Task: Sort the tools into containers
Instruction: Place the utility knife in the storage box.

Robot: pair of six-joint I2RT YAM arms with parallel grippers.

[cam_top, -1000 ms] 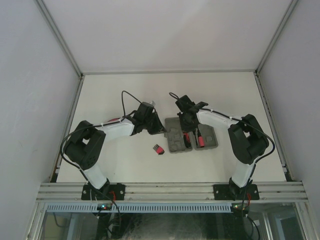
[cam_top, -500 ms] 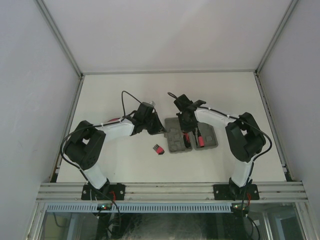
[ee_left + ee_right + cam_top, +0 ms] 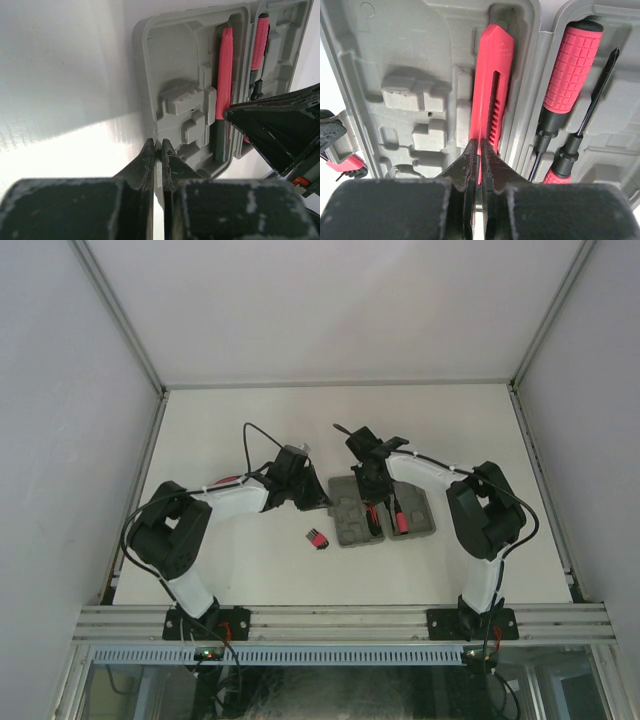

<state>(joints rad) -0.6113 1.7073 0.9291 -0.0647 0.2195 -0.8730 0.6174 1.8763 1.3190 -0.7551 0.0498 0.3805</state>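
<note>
The grey tool case [image 3: 347,512] lies open in the middle of the table. My left gripper [image 3: 322,502] is shut on the rim of its left half, as the left wrist view [image 3: 157,146] shows. A long red-black tool [image 3: 490,85] lies in a recess beside the hinge. My right gripper [image 3: 480,146] is shut with its tips right over that tool. In the right half lie a red-handled screwdriver [image 3: 572,70] and a thin screwdriver [image 3: 594,95]. The red-black hex key set [image 3: 316,538] lies on the table left of the case. Pliers and ring are out of view.
The left half of the case [image 3: 175,75] has empty moulded recesses. A finger of the right gripper [image 3: 280,125] hangs over the case's near right part in the left wrist view. The enclosure walls stand at the left, right and back.
My right gripper has shifted slightly left and back over the case. The left arm, the case and the hex key set have not moved.
</note>
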